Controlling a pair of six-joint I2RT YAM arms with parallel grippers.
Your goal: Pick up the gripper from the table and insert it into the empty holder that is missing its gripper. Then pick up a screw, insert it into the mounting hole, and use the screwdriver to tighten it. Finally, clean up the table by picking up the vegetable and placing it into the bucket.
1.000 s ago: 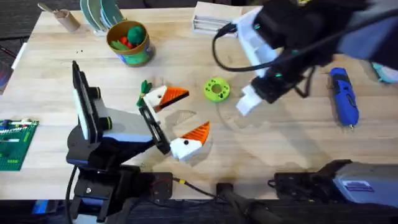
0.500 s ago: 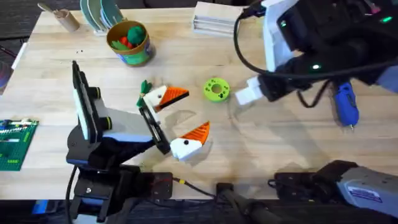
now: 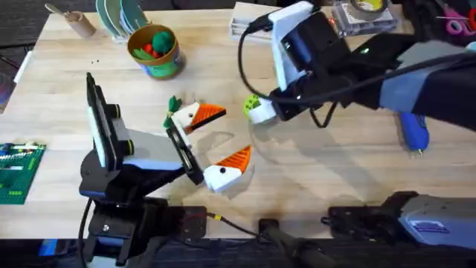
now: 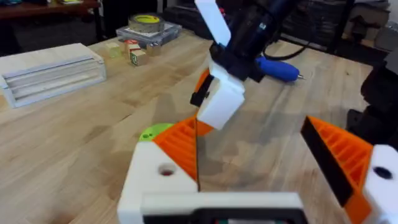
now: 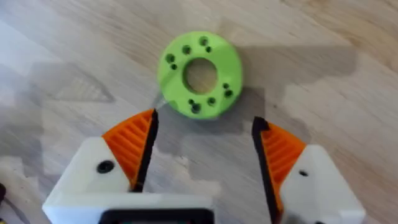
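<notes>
At the far left, the bucket stands on the counter. The left hand is held open and empty, the vegetable just beside it. Right of these, the right hand is spread open over the green disc, likely for grasping. The screwdriver lies far right.

We see the right gripper reaching in over the middle of the table, directly above the disc with holes, which lies on the wood just ahead of its spread fingertips. Left of it, the left gripper rests low, with the vegetable beside its far finger. Beyond that sits the bucket, toys inside. The screwdriver lies well to the right gripper's right.
</notes>
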